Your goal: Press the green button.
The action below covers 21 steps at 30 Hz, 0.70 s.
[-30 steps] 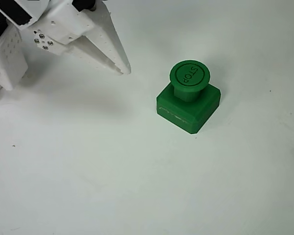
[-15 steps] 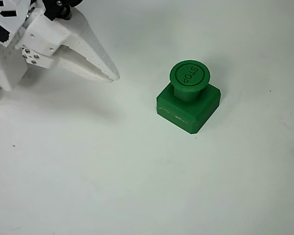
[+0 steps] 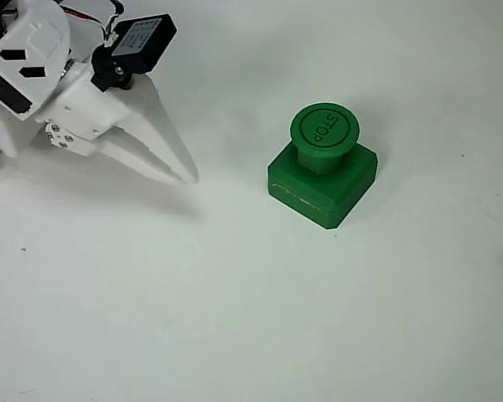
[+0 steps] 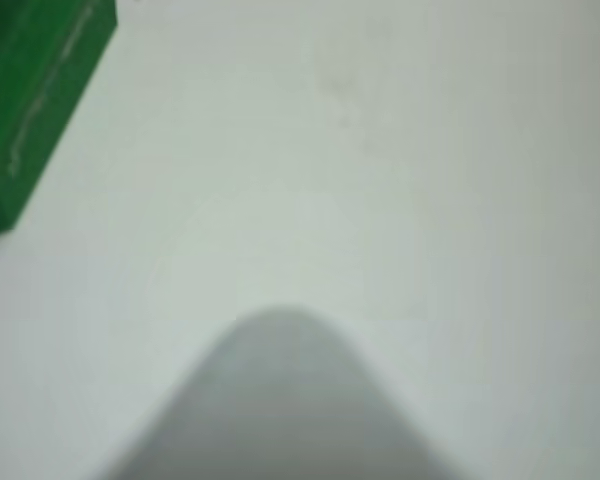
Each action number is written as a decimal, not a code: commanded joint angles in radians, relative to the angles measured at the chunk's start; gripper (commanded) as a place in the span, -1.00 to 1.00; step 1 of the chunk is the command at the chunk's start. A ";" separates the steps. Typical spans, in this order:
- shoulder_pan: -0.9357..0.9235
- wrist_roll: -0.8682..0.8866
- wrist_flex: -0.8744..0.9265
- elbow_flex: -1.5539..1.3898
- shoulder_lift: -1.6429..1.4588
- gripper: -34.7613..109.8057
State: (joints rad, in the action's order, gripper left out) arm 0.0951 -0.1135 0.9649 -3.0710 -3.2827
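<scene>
Sitting on the white table (image 3: pixel 235 318), the green button (image 3: pixel 324 130) is off to the tool's (image 3: pixel 187 174) side, well apart; tool's pinched closed, gripping nothing.

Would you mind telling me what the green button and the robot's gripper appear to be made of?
The green button looks like moulded or printed plastic: uniform opaque green, matte sheen, embossed "STOP" lettering, bevelled base edges. The gripper also seems to be plastic, likely 3D-printed: matte white tapered fingers held by small screws. The table is a smooth white surface; its material is unclear.
</scene>
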 commanded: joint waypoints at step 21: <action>-0.017 0.072 0.328 0.008 -0.028 -0.46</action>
State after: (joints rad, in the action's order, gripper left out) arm 0.0644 -0.0291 1.2824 -3.0710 -3.2904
